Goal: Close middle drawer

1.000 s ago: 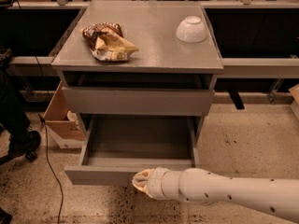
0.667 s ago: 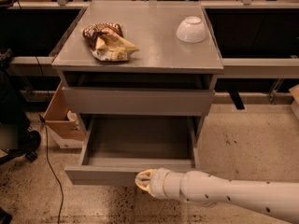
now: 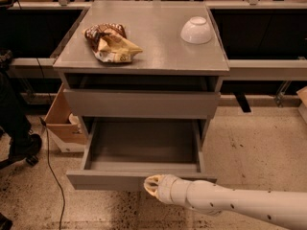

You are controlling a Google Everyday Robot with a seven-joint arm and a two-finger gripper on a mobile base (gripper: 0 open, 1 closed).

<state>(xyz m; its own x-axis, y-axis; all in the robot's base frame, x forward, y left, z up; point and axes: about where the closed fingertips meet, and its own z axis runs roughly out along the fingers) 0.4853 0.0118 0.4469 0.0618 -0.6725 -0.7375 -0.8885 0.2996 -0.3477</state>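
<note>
Drawer [image 3: 105,180] is pulled far out, below the upper drawer [image 3: 141,104]. Our gripper [image 3: 153,186] sits at its front panel, near the middle. The gripper is closed.

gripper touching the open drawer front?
Cannot tell. Camera view: the gripper overlaps the lower edge of the open drawer front, but neither contact nor a gap shows plainly.

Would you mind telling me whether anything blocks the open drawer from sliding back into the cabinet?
Nothing visible does. The open drawer shows nothing inside, and the gripper sits right at its front panel. The bag and bowl lie on the cabinet top.
</note>
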